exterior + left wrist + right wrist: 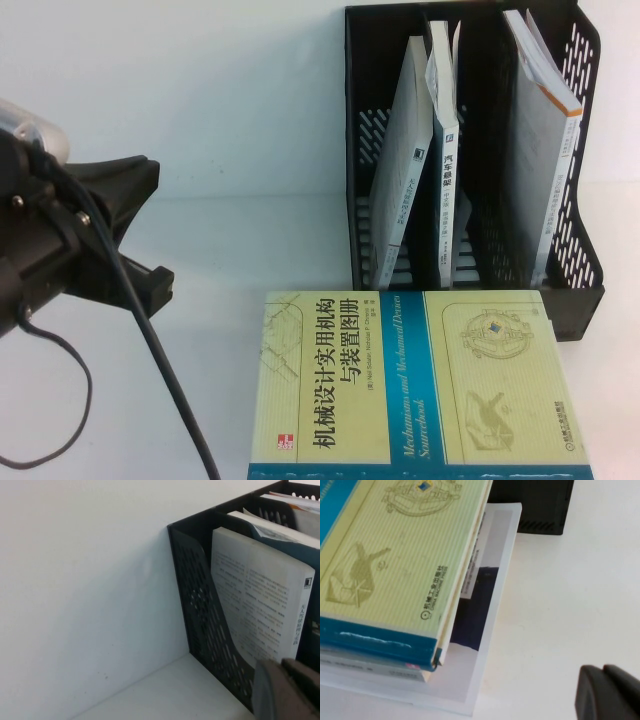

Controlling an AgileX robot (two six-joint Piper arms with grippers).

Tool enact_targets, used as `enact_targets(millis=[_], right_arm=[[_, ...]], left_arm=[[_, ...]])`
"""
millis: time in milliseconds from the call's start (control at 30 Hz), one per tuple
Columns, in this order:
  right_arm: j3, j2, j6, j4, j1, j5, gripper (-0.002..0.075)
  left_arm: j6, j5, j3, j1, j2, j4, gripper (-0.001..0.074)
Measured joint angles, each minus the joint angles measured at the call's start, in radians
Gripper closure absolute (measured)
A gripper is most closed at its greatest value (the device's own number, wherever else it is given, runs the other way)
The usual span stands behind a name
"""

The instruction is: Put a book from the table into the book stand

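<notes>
White table (200, 150) fills the scene. Black perforated book stand (570, 250) sits at the far right, its compartments open toward the robot. Inside: a grey-white book (405, 150) leaning in the left compartment, a thin white-spined book (445, 150) beside the divider, and a white book with an orange stripe (545, 140) tilted in the right compartment.

Large yellow-green book (400, 375) lies flat at the near edge, just in front of the stand, on top of a stack; right wrist view shows a white-bordered book (490, 605) beneath it.

Left gripper (125, 240) hovers at the left, well apart from the stack, holding nothing; its fingers are shut. Right gripper (607, 692) shows only as a dark tip above bare table near the stack's corner; it is shut on nothing.
</notes>
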Motion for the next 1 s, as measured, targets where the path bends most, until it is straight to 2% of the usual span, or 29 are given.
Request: enact_targets(millis=[500,600,800,1000], right_arm=[[0.000,0.000,-0.002,0.002,0.000,0.003,0.0720],[0.000,0.000,-0.003,0.002,0.000,0.004,0.0722],[0.000,0.000,-0.003,0.002,0.000,0.007,0.0723],[0.000,0.000,-0.003,0.002,0.000,0.009,0.0723]], left_arm=[[-0.002,0.000,0.004,0.000,0.000,0.002,0.0736],[0.008,-0.007,0.014,0.024,-0.015,0.028,0.0736],[0.015,-0.022,0.145,0.184,-0.167,0.065,0.0736],[-0.001,-0.049,0.408,0.362,-0.425,0.082,0.0736]])
